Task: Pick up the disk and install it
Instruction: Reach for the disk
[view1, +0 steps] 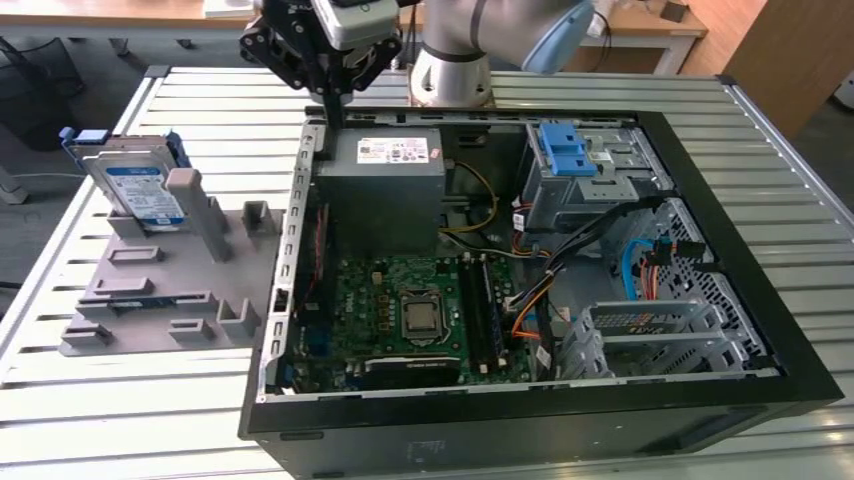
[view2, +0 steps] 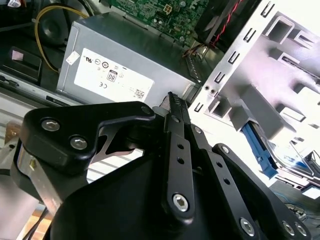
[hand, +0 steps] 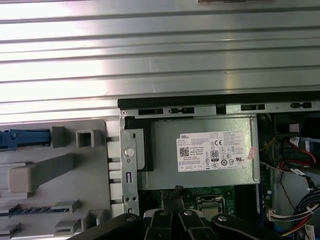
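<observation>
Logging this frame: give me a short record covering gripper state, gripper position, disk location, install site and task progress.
gripper state: gripper shut, holding nothing
gripper position: over the far corner of the open computer case, beside the power supply
disk location: disk stands upright in the grey fixture, outside the case on the exterior view's left
install site: drive cage inside the case, with a blue-latched tray on top
progress: disk not yet picked up
</observation>
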